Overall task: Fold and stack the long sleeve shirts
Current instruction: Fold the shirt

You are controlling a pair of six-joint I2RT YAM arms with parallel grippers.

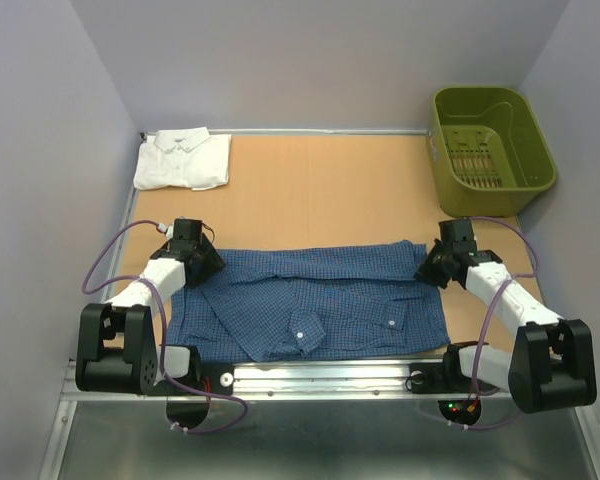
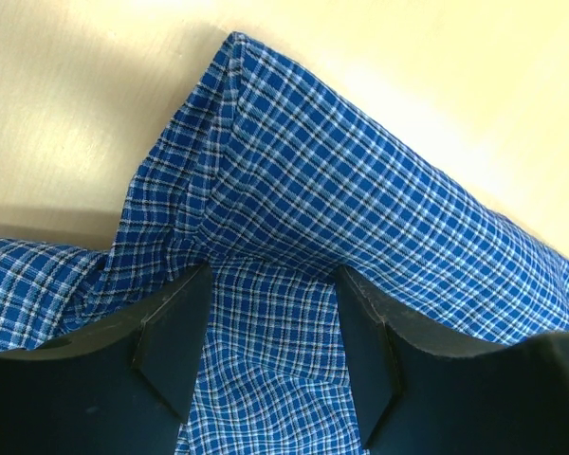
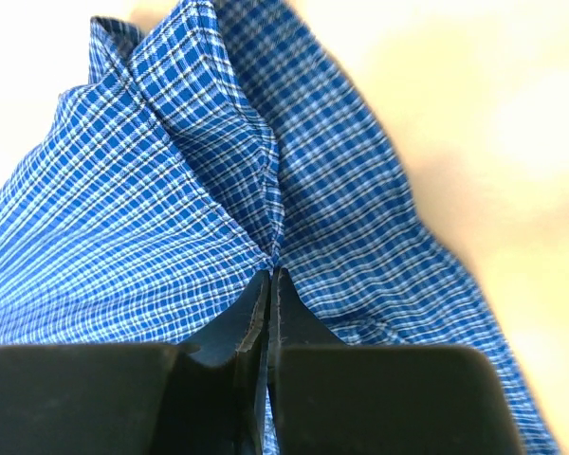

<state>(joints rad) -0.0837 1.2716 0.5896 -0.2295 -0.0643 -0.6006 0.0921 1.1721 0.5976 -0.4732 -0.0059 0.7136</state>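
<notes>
on the near half of the surface (image 1: 330, 190), your dark blue checked shirt (image 1: 310, 305) lay spread out, its sleeves laid in across its front. at its far left corner, your left jaws stood wide apart, with checked cloth lying between the fingers (image 2: 171, 351) and a raised ridge of it just ahead; they touched the fabric but pinched nothing. at the far right corner, your right jaws were closed tight on a gathered fold of the same shirt, the cloth bunched just ahead of their tips. the white shirt (image 1: 183, 160) sat folded in the far left corner, well apart, and the olive-green basket (image 1: 490, 140) stood in the far right corner.
</notes>
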